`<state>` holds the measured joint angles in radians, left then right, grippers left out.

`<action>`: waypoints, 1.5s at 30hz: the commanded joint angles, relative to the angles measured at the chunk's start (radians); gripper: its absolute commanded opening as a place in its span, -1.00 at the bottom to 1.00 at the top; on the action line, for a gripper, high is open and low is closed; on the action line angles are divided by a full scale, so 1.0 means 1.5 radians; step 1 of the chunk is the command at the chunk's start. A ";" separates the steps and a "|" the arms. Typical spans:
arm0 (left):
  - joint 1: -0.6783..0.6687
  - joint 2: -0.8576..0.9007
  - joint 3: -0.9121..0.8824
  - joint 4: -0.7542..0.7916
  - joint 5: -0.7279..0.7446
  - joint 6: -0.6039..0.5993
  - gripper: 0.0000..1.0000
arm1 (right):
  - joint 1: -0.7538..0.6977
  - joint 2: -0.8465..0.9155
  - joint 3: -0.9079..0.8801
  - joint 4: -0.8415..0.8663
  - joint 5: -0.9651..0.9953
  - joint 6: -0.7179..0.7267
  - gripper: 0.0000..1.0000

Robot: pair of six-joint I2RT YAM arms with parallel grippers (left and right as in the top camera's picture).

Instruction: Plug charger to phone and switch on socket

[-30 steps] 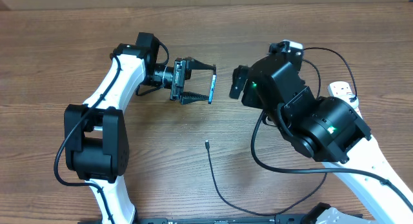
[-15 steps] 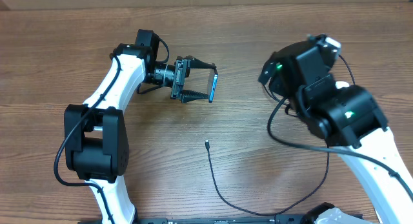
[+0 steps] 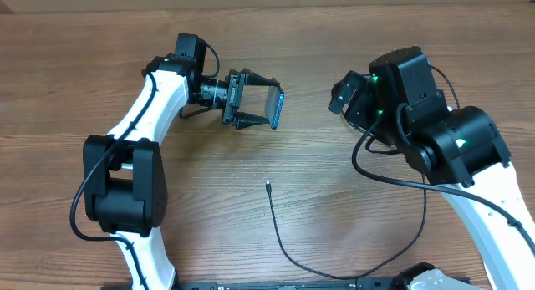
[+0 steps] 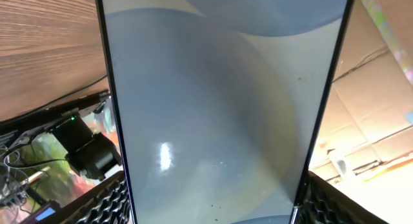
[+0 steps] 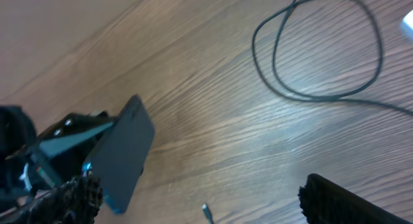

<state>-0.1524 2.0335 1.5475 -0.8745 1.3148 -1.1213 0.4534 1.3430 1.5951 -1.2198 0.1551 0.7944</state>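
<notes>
- Left pincer (image 3: 266, 107), upper middle-left of the overhead view, grips the phone (image 3: 276, 109) across its long edges, lifted off the counter (image 3: 84, 56) and tilted on edge.
- Below it, near frame centre, the charger (image 3: 275, 223) lies on the wood, its metal tip (image 3: 267, 187) pointing up the frame, untouched.
- Right pincer (image 3: 343, 96), upper right, gapes wide and carries nothing.
- As I judge it, that free pincer should drop to the tip, pinch just behind the metal, and square it to the phone's port while the other holds steady.
- I cannot place the socket in the overhead view.
- No brand or lettering reads; the screen shows large blue-grey circles.
</notes>
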 commanded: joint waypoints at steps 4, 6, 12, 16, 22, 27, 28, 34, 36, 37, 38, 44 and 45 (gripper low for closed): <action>0.001 0.001 0.018 0.001 0.013 -0.021 0.41 | 0.026 0.023 0.014 0.028 -0.088 -0.105 0.96; 0.001 0.001 0.018 0.001 0.013 -0.022 0.40 | 0.049 0.037 0.014 0.029 -0.073 -0.116 0.95; 0.001 0.001 0.018 0.000 0.018 -0.024 0.40 | 0.097 0.075 0.014 0.063 -0.045 -0.116 0.88; 0.001 0.001 0.018 0.001 0.031 -0.024 0.41 | 0.114 0.084 0.014 0.091 -0.046 -0.114 0.86; 0.001 0.001 0.018 0.001 0.026 -0.024 0.40 | 0.148 0.086 0.014 0.110 -0.067 -0.147 0.86; -0.001 0.001 0.018 0.001 0.031 -0.023 0.41 | 0.153 0.093 0.014 0.103 -0.009 -0.093 1.00; -0.001 0.001 0.018 0.001 0.032 -0.022 0.41 | 0.149 0.093 0.014 0.097 0.024 -0.060 1.00; -0.001 0.001 0.018 0.000 0.064 -0.004 0.41 | 0.077 0.091 0.015 0.078 0.088 -0.004 1.00; -0.001 0.001 0.018 0.000 0.067 -0.001 0.40 | 0.045 0.091 0.015 0.071 0.089 -0.004 1.00; -0.001 0.001 0.018 0.001 0.066 -0.001 0.41 | 0.026 0.091 0.015 0.068 0.089 -0.007 0.99; -0.001 0.001 0.018 0.001 0.066 -0.001 0.40 | 0.004 0.091 0.015 0.063 0.089 -0.007 0.99; -0.001 0.001 0.018 0.001 0.067 -0.001 0.41 | -0.071 0.091 0.015 0.034 0.054 -0.007 1.00; -0.001 0.001 0.018 0.001 0.067 -0.001 0.41 | -0.077 0.091 0.015 0.027 0.025 -0.014 1.00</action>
<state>-0.1528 2.0335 1.5475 -0.8745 1.3540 -1.1454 0.3542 1.4788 1.5951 -1.1706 0.2516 0.7738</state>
